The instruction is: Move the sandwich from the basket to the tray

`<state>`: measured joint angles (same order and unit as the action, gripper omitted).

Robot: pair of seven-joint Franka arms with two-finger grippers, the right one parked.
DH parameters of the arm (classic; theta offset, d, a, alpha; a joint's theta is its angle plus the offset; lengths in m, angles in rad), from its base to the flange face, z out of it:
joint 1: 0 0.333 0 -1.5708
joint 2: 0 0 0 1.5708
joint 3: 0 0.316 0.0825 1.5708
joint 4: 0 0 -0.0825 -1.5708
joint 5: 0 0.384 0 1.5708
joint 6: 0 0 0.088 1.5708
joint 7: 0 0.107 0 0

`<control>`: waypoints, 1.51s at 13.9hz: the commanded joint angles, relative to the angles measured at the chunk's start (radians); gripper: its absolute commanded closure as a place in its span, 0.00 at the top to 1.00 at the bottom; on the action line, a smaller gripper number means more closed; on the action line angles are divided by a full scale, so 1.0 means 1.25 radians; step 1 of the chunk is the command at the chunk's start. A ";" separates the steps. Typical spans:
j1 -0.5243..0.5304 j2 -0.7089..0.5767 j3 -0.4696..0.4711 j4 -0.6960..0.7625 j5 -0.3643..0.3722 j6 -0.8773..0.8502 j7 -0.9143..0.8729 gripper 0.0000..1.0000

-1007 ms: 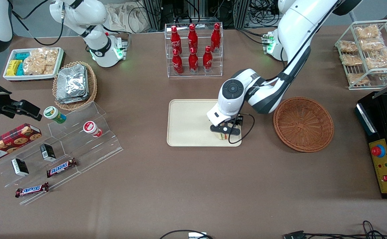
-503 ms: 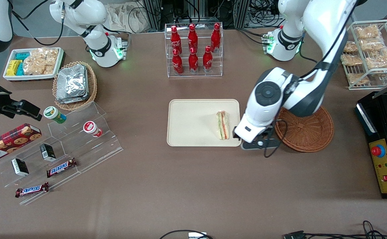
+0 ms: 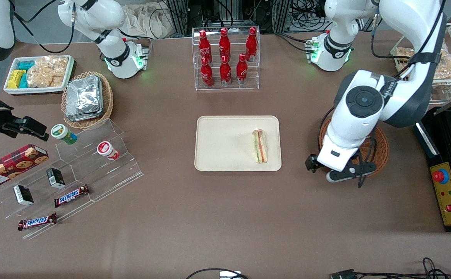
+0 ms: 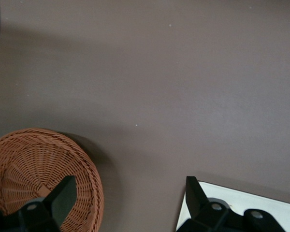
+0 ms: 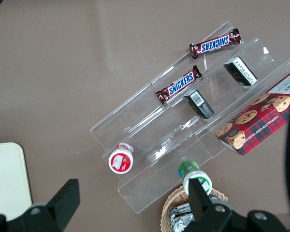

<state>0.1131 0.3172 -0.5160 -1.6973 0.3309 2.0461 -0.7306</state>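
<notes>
Since the earlier frames the working arm has let go of the sandwich and swung away from the tray toward its own end of the table.

In the front view the sandwich lies on the tray at centre frame, by the tray's edge nearest the basket, which shows at right of centre. The gripper hangs over the basket's near rim, and the arm covers most of the wicker. The placing looks done; what remains is probably only to withdraw clear of the basket.

In the left wrist view the fingers stand wide apart with nothing between them, the basket and a tray corner beneath. Both are cut off by the frame edge, and the sandwich is out of sight here.

The right wrist view shows the snack rack and a corner of the tray.
</notes>
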 commanded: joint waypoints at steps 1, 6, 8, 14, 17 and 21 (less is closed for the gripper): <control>0.005 -0.017 -0.008 0.001 0.002 -0.019 -0.014 1.00; 0.047 -0.034 -0.008 0.002 -0.005 -0.060 0.086 1.00; 0.047 -0.046 -0.001 0.012 -0.008 -0.092 0.136 1.00; 0.020 -0.130 0.125 0.005 -0.161 -0.125 0.320 1.00; 0.011 -0.186 0.195 0.004 -0.226 -0.179 0.443 1.00; -0.014 -0.271 0.290 0.004 -0.277 -0.299 0.570 1.00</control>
<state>0.1251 0.0416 -0.2051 -1.6853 0.0102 1.7390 -0.0721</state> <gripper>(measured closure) 0.000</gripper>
